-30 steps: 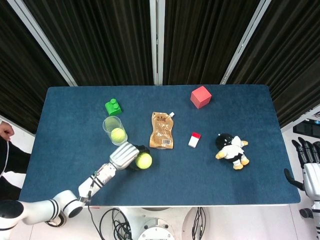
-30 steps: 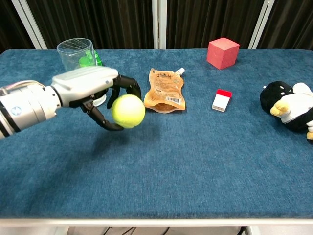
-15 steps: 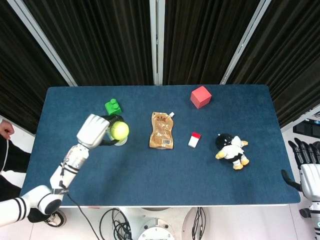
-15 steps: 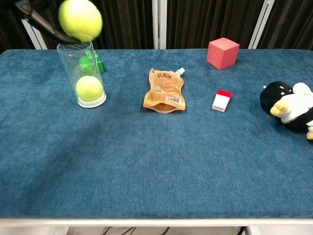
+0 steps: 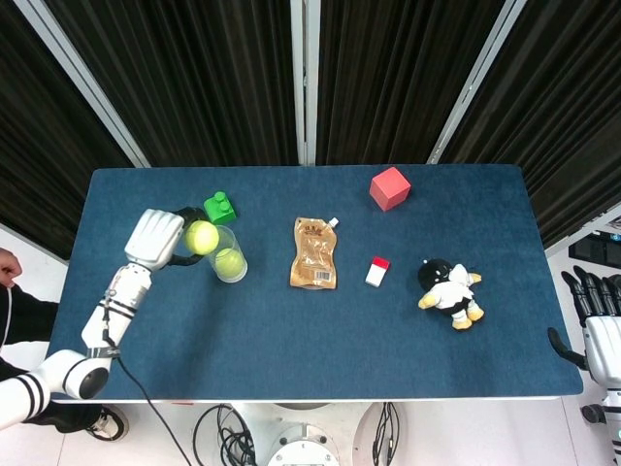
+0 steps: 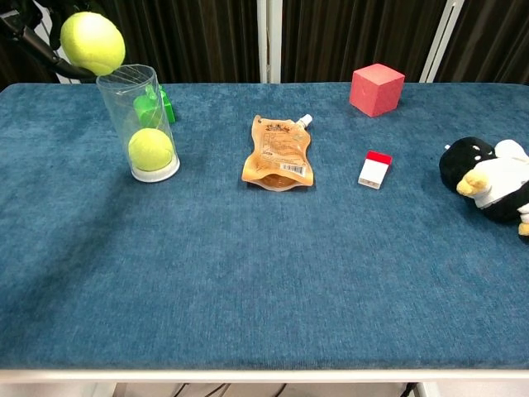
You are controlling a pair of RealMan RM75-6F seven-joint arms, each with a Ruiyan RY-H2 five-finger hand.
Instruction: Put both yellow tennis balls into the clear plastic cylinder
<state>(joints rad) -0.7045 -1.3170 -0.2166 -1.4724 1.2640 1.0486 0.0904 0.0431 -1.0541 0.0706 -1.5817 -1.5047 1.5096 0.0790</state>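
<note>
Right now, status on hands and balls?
Left hand holds second tennis ball beside the cylinder rim. First ball inside. Right hand idle off-table. Nothing blocking.

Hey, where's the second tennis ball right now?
The second tennis ball is held in the left hand at the table's far left, just above and left of the clear cylinder's rim, beside the green block.

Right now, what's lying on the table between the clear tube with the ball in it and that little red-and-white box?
An orange pouch lies flat between the clear tube and the red-and-white box; both views show it.
</note>
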